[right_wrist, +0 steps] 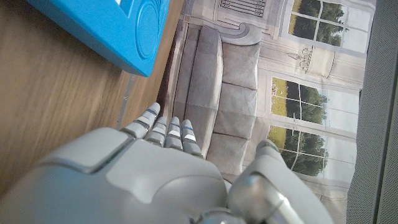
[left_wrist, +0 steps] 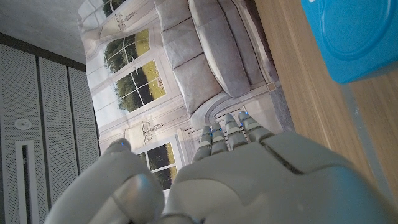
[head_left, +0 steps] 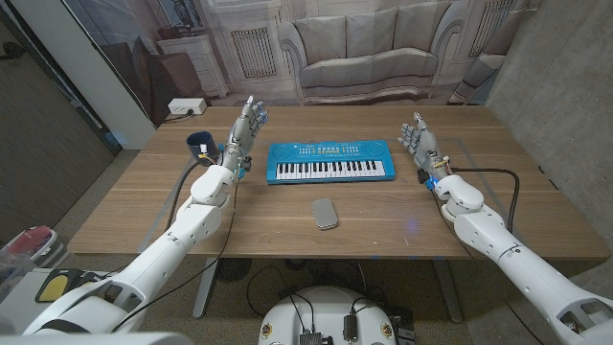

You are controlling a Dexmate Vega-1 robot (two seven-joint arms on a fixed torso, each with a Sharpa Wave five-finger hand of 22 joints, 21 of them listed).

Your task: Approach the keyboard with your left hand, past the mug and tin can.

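Your left hand (head_left: 247, 123) hovers w/ fingers spread, holding nothing, just beside keyboard (head_left: 331, 162) at table centre. Risk: mug (head_left: 200, 144) sits close behind wrist; swing your forearm back and you'd tip it.

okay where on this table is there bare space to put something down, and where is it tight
Bare wood lies along the near edge of the table, either side of the small grey object, and behind the keyboard. It is crowded at the far left, where the left hand stands beside the dark mug, close to the keyboard's left end.
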